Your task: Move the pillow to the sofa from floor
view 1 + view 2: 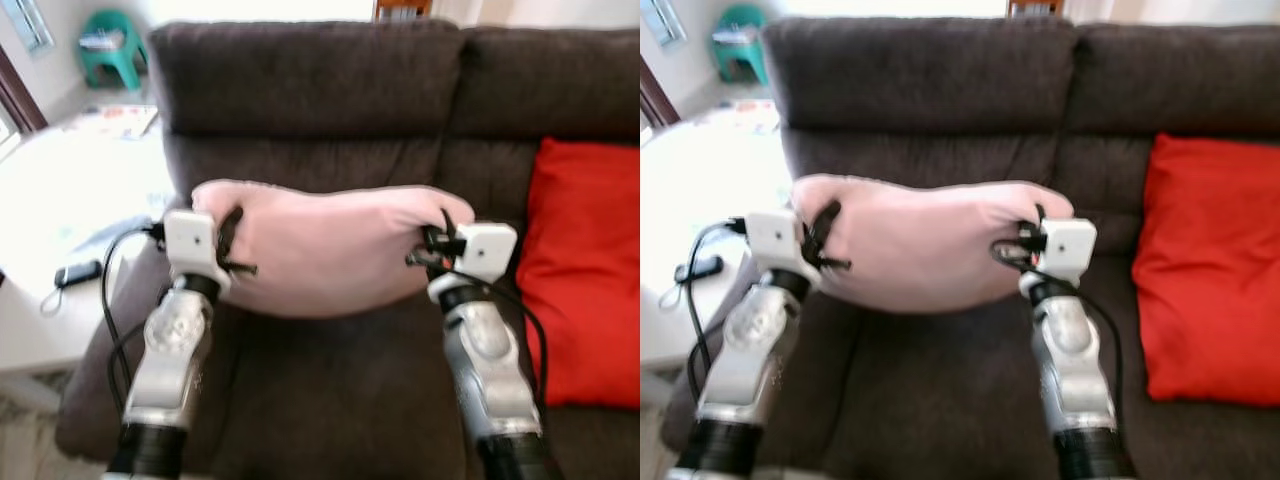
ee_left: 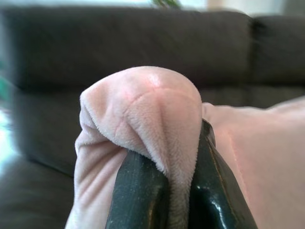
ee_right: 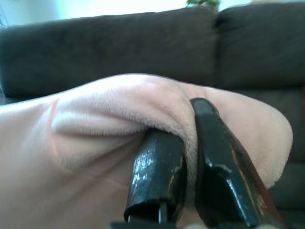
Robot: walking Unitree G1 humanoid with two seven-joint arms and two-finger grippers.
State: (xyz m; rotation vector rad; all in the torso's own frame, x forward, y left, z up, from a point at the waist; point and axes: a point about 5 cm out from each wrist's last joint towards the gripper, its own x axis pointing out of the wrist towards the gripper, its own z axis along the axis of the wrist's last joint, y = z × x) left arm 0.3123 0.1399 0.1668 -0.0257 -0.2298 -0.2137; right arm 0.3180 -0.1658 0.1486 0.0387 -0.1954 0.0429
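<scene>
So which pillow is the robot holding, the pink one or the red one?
The pink pillow. The left gripper and right gripper each pinch one end of it, holding it over the sofa. The red pillow leans untouched on the sofa's right side.

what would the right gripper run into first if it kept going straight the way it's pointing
Probably the sofa's dark backrest. The right gripper is shut on a fold of the pink pillow and points toward that backrest, with nothing else visible between. The depth to it is hard to judge.
</scene>
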